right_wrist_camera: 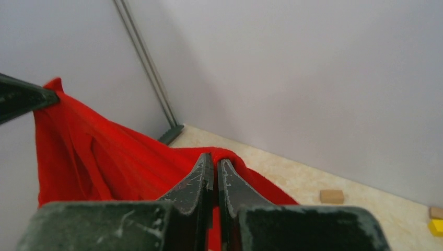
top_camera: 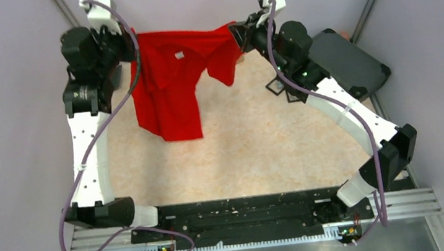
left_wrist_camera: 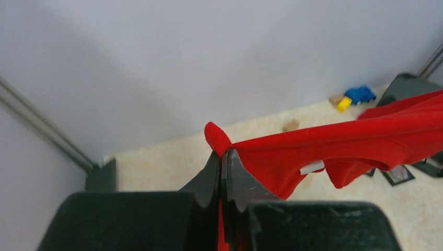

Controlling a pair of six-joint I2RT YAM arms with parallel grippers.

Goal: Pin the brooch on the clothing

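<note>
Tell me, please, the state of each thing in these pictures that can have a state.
clothing, held up and stretched between both grippers, its lower part hanging down.
left gripper, shut on one upper edge of the clothing.
right gripper, shut on the other upper edge of the clothing.
white tag, showing on the clothing, facing the top camera.
blue block, lying on the table near the wall, not held.

Blue block, yellow block — dark tray
</note>
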